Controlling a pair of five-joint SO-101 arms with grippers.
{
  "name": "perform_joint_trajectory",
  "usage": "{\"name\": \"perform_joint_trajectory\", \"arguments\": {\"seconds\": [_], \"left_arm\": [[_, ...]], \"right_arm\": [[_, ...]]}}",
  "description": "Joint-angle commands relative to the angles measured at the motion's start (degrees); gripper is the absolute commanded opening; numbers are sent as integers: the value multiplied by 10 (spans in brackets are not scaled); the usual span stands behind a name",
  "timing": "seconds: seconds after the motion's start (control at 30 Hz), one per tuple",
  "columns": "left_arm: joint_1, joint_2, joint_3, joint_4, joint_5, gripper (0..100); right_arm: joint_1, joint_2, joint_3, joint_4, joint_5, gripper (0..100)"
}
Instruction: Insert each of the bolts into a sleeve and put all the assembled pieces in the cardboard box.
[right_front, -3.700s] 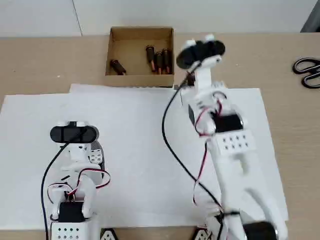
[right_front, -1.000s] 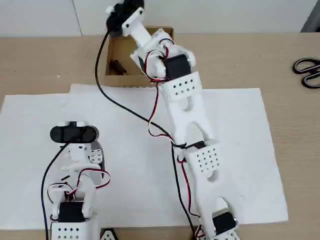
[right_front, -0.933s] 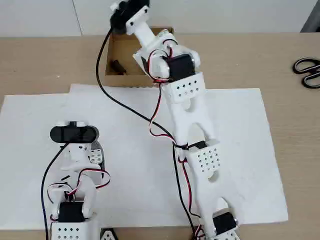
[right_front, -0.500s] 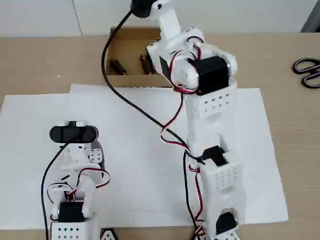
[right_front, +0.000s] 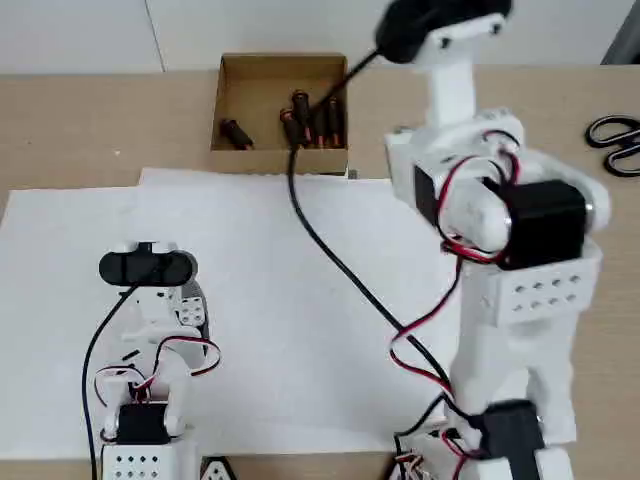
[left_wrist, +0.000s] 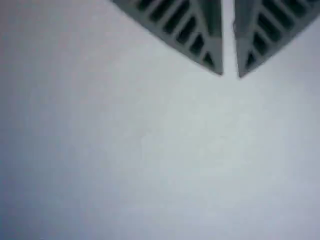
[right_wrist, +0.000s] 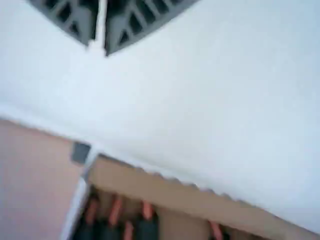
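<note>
5 assembled pieces (right_front: 333, 118) lie in the cardboard box (right_front: 283, 62): 1 alone toward its left wall, 4 bunched at its right. The right gripper (right_wrist: 102, 48) hangs over the white paper (right_front: 300, 300) near the box's front wall and apart from the pieces, jaws closed to a thin slit with nothing between them. The left gripper (left_wrist: 230, 75) is over the paper, well apart from the box, likewise nearly closed and empty.
</note>
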Motion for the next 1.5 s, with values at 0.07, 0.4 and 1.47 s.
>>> {"name": "perform_joint_trajectory", "arguments": {"seconds": [0.07, 0.4, 1.47], "left_arm": [[-4, -5, -2, -12, 1, 6], [-4, -5, -2, -12, 1, 6], [-4, -5, -2, -12, 1, 6]], "right_arm": [[48, -86, 139, -7, -47, 2], [102, -226, 477, -176, -79, 2], [102, -607, 1202, -616, -76, 2]]}}
